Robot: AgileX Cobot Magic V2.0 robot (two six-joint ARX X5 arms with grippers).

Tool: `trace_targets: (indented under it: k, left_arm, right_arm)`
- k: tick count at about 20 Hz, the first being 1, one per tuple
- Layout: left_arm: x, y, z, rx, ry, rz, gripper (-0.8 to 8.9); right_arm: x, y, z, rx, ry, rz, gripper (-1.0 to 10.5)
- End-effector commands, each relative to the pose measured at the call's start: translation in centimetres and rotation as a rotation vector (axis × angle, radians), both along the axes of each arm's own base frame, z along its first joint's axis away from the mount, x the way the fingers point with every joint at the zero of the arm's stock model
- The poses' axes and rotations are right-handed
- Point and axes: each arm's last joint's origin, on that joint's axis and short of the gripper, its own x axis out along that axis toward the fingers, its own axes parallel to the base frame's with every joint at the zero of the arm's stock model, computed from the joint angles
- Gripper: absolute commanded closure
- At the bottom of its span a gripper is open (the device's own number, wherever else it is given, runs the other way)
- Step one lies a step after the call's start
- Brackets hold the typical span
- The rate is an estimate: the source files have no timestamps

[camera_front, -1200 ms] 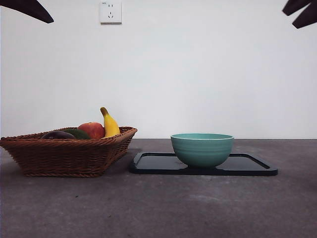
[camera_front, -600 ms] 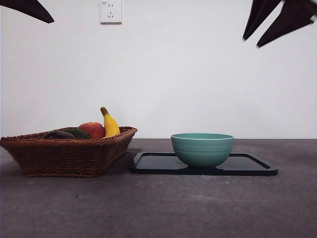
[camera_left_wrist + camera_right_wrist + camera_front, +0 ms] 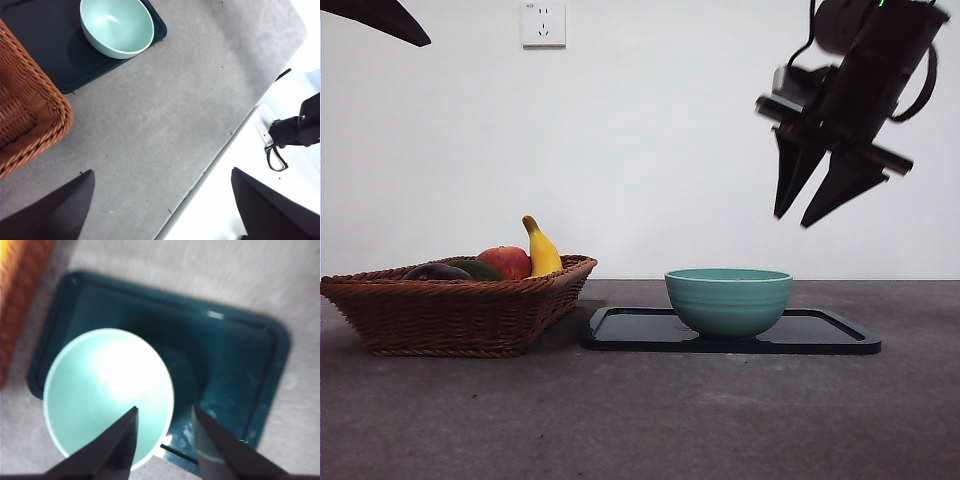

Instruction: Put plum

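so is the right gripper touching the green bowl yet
Apart. The front view shows the right gripper hanging in the air, with bare wall between its open jaw tips and the rim of the green bowl on the black tray.

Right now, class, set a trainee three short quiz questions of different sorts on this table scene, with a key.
1. True or false: the plum lies in the basket.
2. What does the green bowl stand on: A the black tray, B the bare table, C the basket?
3. Which gripper hangs above the bowl, jaws apart?

Key: 1 true. 2 A. 3 the right gripper; the left gripper waits aside.
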Motion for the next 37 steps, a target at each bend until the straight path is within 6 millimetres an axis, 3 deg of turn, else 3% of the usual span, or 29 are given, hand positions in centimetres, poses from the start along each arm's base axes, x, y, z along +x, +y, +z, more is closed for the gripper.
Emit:
trace_targets:
  k: [1, 6, 10, 15, 19, 24, 28, 33, 37]
  left_arm:
    - [0.1, -0.1, 0.4, -0.007, -0.026, -0.014, 3.77]
    - [0.0, -0.1, 0.4, -0.004, -0.014, -0.013, 3.77]
    - [0.0, -0.1, 0.4, -0.003, -0.007, -0.011, 3.77]
    - [0.0, -0.1, 0.4, -0.003, -0.005, -0.013, 3.77]
    - [0.0, -0.1, 0.4, -0.003, -0.006, -0.013, 3.77]
    - [0.0, -0.1, 0.4, -0.003, -0.005, -0.013, 3.77]
    - [0.0, -0.1, 0.4, -0.003, -0.007, -0.013, 3.77]
    - [0.0, -0.1, 0.4, -0.004, -0.009, -0.013, 3.77]
    - [0.0, -0.1, 0.4, -0.004, -0.008, -0.013, 3.77]
  right_arm:
    - [0.7, 1.2, -0.9, -0.011, 0.007, 0.052, 7.7]
    - [1.1, 2.9, -3.6, -0.103, 0.056, 0.071, 7.7]
    - [1.3, 3.5, -4.6, -0.123, 0.072, 0.089, 7.7]
    - [1.2, 3.6, -4.7, -0.131, 0.076, 0.101, 7.8]
    - [1.1, 3.8, -4.7, -0.137, 0.078, 0.111, 9.2]
    - [1.2, 3.9, -4.6, -0.135, 0.063, 0.114, 9.3]
    - [0.2, 3.5, -1.5, -0.115, -0.008, 0.109, 9.3]
    - [-3.3, 2.4, 3.1, -0.113, -0.027, 0.142, 9.3]
    - [-6.3, 3.0, 4.5, -0.092, 0.019, 0.215, 9.3]
